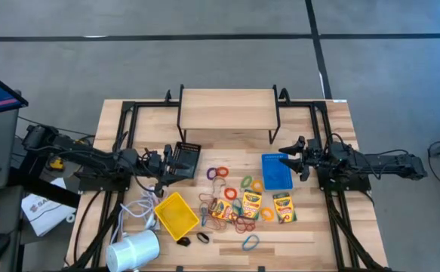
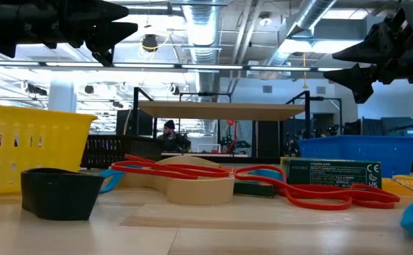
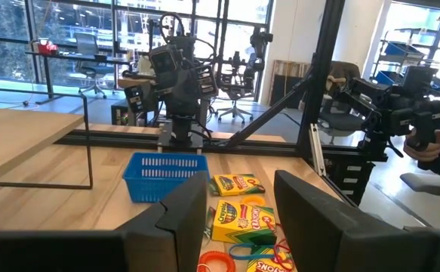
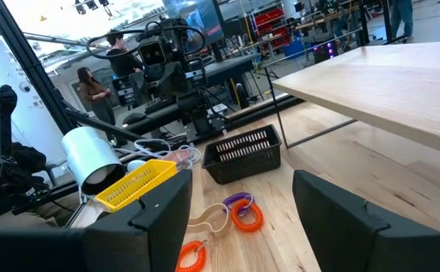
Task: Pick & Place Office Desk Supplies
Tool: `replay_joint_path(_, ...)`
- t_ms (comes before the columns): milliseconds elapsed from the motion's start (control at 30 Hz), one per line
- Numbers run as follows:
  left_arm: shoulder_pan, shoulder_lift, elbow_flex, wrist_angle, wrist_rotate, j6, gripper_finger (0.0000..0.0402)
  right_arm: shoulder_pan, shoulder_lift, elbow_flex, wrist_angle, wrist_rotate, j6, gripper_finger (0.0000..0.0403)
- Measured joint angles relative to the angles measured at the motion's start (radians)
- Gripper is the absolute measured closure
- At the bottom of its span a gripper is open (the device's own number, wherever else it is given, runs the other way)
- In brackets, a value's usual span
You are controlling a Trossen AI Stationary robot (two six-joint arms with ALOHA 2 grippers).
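Note:
Several yellow-and-green crayon boxes point(image 1: 250, 204) and loose coloured rubber bands point(image 1: 218, 174) lie flat mid-table, with two small dark clips point(image 1: 193, 239) near the front. A black bin point(image 1: 185, 160), a blue bin point(image 1: 276, 171) and a yellow bin point(image 1: 176, 212) stand on the wood. My left gripper point(image 1: 164, 162) hovers level and open at the black bin's left side, its fingers point(image 3: 182, 219) empty. My right gripper point(image 1: 287, 156) hovers level and open over the blue bin's far right corner, its fingers point(image 4: 167, 215) empty too. In the low view both grippers hang high above the table.
A wooden shelf on black legs point(image 1: 227, 109) stands at the far middle. A white cylinder point(image 1: 133, 251) and a white coiled cable point(image 1: 140, 208) lie at the front left. Black frame rails point(image 1: 121, 128) run along both table sides. People sit beyond the table point(image 4: 91, 87).

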Motion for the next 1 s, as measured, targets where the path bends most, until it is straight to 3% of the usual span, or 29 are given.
replay_joint_path(367,0.0,0.0,0.0,-0.001,-0.001,-0.023,0.025,0.0,0.0,0.0,0.0,0.0,0.009,0.0175)
replay_joint_path(467,0.004,0.036,0.009,-0.014,-0.103,-0.027,0.025,0.0,0.0,0.0,0.0,0.0,0.016,0.0175)
replay_joint_path(567,0.035,0.108,0.08,-0.167,-0.169,-0.039,0.025,0.0,0.0,0.0,0.008,0.015,0.017,0.0175)
replay_joint_path(733,0.099,0.298,0.34,-0.542,-0.017,0.009,0.025,0.0,0.0,0.0,0.029,0.023,0.019,0.0175)
replay_joint_path(1000,0.189,0.573,0.698,-0.96,0.0,0.218,0.025,0.002,0.0,0.0,0.022,0.022,0.045,0.0175)
